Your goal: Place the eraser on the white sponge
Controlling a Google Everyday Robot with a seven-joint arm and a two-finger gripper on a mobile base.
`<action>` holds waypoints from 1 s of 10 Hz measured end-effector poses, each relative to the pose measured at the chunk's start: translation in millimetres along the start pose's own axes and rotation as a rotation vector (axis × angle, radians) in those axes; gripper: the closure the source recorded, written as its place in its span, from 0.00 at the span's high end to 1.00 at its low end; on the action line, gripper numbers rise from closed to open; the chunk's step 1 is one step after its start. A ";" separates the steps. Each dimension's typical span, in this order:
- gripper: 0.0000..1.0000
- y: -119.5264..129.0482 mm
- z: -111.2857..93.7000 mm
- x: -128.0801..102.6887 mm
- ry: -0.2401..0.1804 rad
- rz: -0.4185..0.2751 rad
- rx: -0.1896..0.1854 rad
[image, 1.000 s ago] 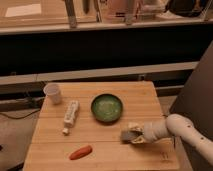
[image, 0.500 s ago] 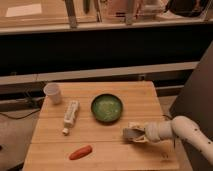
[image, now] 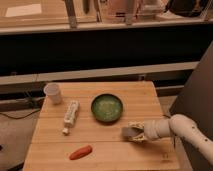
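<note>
My gripper (image: 134, 133) reaches in from the right and is low over the wooden table (image: 55, 150), just in front of the green bowl. The eraser (image: 128, 131), a small dark grey block, sits at the gripper's tip between its two pale fingers (image: 135, 125), at or just above the table top. A pale patch (image: 139, 139) lies right under the gripper. I cannot tell whether it is the white sponge or part of the gripper. No other white sponge shows on the table.
A green bowl (image: 106, 108) stands mid-table, just behind the gripper. A white bottle (image: 71, 116) lies on its side to the left, a white cup (image: 53, 93) stands at the back left, and an orange carrot-like piece (image: 80, 152) lies at the front left. A grey panel (image: 196, 90) stands to the right.
The gripper with the grey block has shifted very slightly to the right. Everything else on the table is as before.
</note>
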 end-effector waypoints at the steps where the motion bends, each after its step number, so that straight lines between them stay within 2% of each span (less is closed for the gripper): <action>1: 0.00 -1.0 0.5 2.8 0.005 -0.001 0.003; 5: 0.01 -2.9 1.0 8.6 0.008 -0.009 0.009; 8: 0.28 -2.5 0.6 10.1 -0.008 -0.006 0.011; 9: 0.42 -2.3 -0.1 10.2 -0.013 -0.008 0.014; 10: 0.52 -2.2 -0.4 10.0 -0.015 -0.010 0.016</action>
